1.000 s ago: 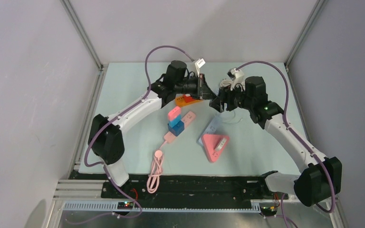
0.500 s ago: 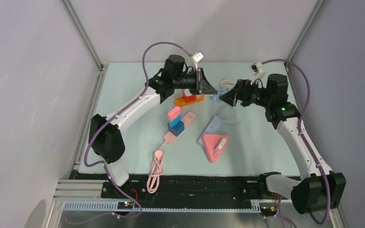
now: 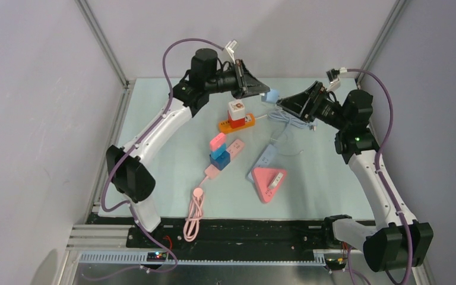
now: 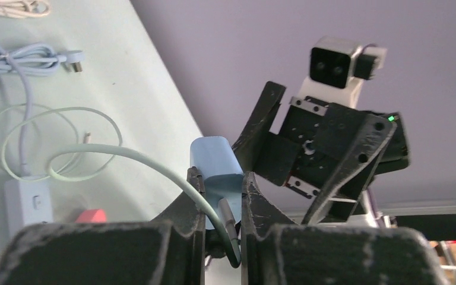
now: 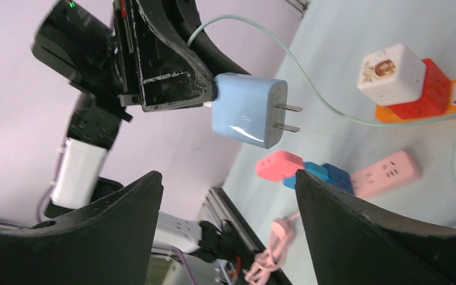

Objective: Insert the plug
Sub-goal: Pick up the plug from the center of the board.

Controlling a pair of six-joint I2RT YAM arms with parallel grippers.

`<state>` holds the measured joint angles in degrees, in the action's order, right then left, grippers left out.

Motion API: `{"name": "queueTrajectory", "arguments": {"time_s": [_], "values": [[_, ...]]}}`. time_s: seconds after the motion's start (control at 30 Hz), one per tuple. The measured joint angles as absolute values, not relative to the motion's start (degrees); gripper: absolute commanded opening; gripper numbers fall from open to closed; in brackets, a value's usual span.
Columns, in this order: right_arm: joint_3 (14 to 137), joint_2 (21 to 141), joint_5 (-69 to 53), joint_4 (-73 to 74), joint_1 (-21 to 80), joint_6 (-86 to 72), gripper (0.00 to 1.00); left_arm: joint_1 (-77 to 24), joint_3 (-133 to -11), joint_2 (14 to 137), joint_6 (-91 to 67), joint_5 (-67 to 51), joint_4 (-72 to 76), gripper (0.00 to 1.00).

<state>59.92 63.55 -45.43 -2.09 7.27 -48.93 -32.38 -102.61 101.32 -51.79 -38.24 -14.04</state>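
The left hand [image 3: 260, 92] clamps the plug [image 5: 246, 110] aloft over the worktop's [image 3: 154, 119] far edge; the right hand [image 3: 286, 103] gapes opposite. Likely a handover: right should close on its body, prongs free.

Overhead camera looks down; both wrist cameras closely face the shared blue plug [image 4: 215, 163] [image 5: 246, 110].

The light-blue, rounded plastic charger plug [image 5: 248, 110] hangs in the air above the far part of the table [image 3: 320, 178], clamped by the cable connector at its back end between the fingers of the left gripper [image 3: 256, 90]. Its two flat metal prongs [image 5: 286, 117] stick out free, pointing away from that gripper. A thin pale-green cable [image 4: 124, 152] runs from its rear down to the table.
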Motion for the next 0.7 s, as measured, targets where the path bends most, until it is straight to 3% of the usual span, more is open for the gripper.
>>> {"name": "queueTrajectory", "arguments": {"time_s": [0.47,0.7], "values": [[59.79,73.63,-41.87,-21.61,8.19,-70.59,0.64,-31.31,-107.31,103.70,-67.29,-38.74,-9.63,0.00],[59.79,76.29,-40.62,-30.94,10.37,-77.71,0.47,-30.50,-106.45,103.94,-72.14,-39.38,-5.17,0.03]]}}
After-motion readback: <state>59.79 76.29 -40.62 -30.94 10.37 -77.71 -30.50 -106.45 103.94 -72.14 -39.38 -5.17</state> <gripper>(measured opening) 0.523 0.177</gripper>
